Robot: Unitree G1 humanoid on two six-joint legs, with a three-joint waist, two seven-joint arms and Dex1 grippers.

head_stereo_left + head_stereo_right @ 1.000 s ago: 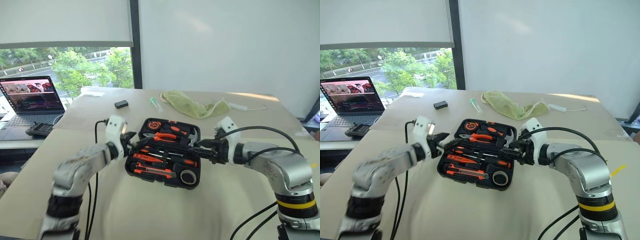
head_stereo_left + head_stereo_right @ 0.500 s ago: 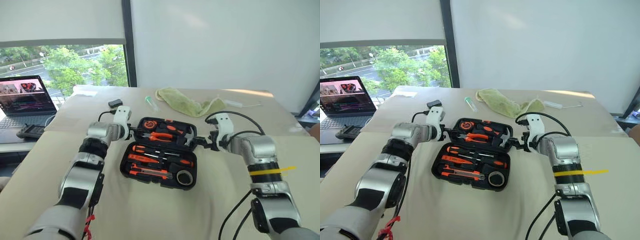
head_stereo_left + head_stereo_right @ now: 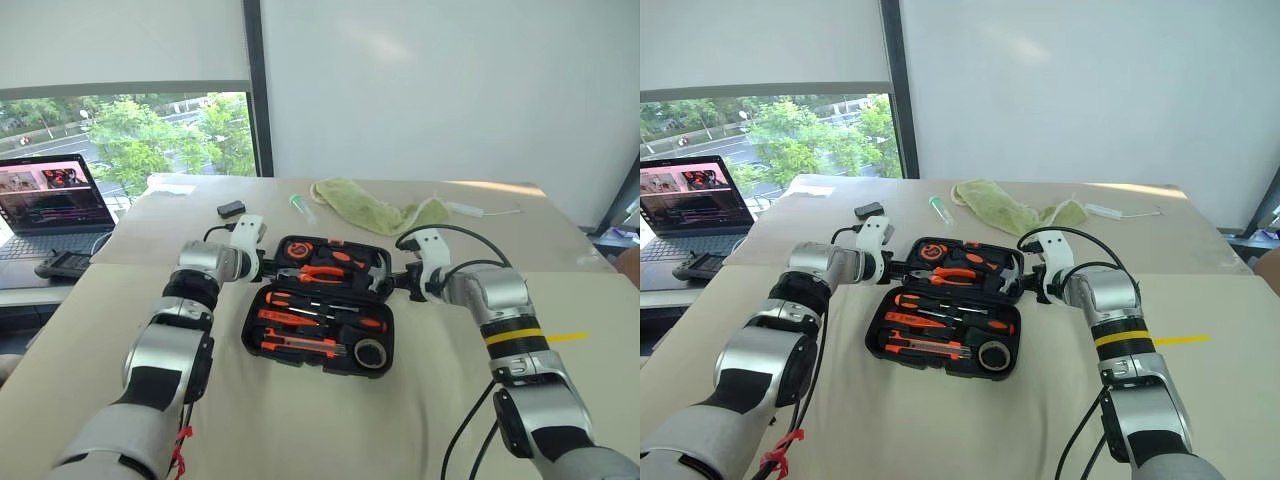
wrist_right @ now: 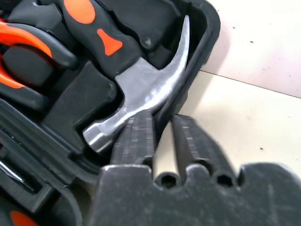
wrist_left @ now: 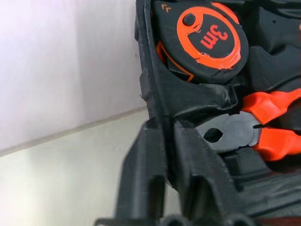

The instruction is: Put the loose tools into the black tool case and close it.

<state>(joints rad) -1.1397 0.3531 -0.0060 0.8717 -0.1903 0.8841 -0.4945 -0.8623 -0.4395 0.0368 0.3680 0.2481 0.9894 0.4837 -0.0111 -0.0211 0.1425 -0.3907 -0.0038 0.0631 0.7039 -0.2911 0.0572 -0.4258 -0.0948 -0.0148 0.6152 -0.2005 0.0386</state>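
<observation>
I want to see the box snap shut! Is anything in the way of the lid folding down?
Nothing visible blocks it. The tool case lies open on the table, and the screwdrivers, pliers and hammer sit down in their slots. The left gripper and right gripper pinch the lid's two side rims.

Both arms reach forward and inward over the worktop (image 3: 300,420), elbows bent out to the sides, forearms angled toward each other. The left hand (image 3: 263,266) points down and toward the right, its two black fingers (image 5: 146,174) pinched on the left rim of the tool case (image 3: 320,355) lid. The right hand (image 3: 398,283) points down and toward the left, its fingers (image 4: 138,136) clamped on the lid's right rim.
</observation>
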